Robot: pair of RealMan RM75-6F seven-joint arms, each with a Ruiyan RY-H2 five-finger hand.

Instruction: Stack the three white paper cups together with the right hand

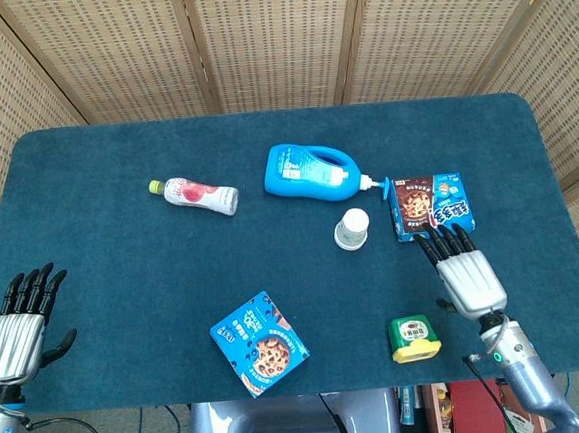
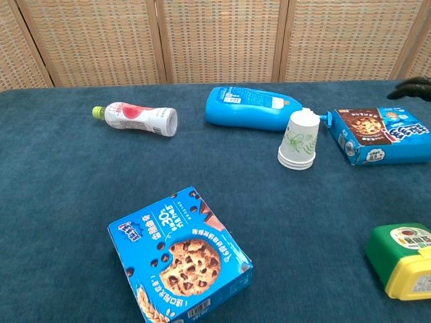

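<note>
The white paper cups [image 1: 352, 228] [image 2: 299, 140] stand nested in one stack, upside down, on the blue table near the middle right; green leaf prints show on the outer cup. My right hand [image 1: 464, 271] hovers open over the table's near right, fingers stretched out and apart, well clear of the stack; only dark fingertips [image 2: 412, 89] show at the right edge of the chest view. My left hand [image 1: 19, 324] is open at the near left corner, holding nothing.
A blue detergent bottle [image 1: 309, 172] lies behind the stack, a cookie box [image 1: 432, 205] to its right. A green-and-yellow tin [image 1: 414, 337] sits near the front right edge, another cookie box [image 1: 260, 343] at front centre, a pink drink bottle [image 1: 198, 194] at left.
</note>
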